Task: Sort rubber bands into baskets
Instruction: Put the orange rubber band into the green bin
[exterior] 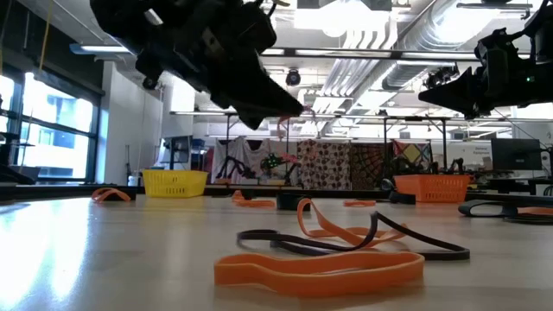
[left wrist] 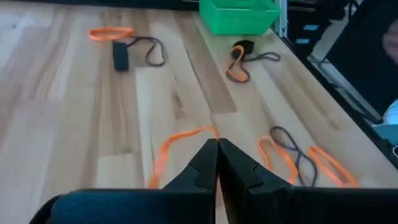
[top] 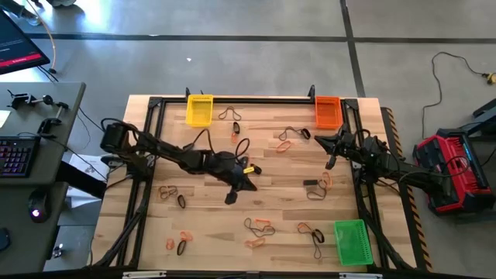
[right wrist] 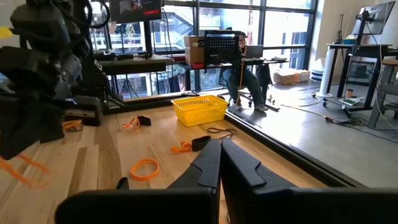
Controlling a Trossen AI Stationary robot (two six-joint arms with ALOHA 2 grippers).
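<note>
My left gripper (top: 246, 184) hovers over the middle of the table, shut on an orange rubber band (left wrist: 163, 155). It points toward the green basket (left wrist: 238, 15) at the near right corner. The yellow basket (top: 199, 110) and the orange basket (top: 328, 111) stand at the far edge. Several orange, black and tan rubber bands lie flat and loose on the wood, such as those at the near middle (top: 260, 226) and far right (top: 288, 139). My right gripper (right wrist: 219, 144) waits shut and raised at the table's right side (top: 322, 141), holding nothing. My left gripper pinches the orange band by a short stretch of its loop (left wrist: 208, 130) between the very ends of its two fingers. The fingers slant down toward the table's near right. The band hangs slack below the tips. Its lower end is hidden behind the gripper's body.
A metal frame (top: 232, 99) runs around the table's far and side edges. More bands (left wrist: 239, 62) lie ahead of the left gripper (left wrist: 298, 155) and before the green basket. A red and black case (top: 449, 167) sits on the floor off the right edge.
</note>
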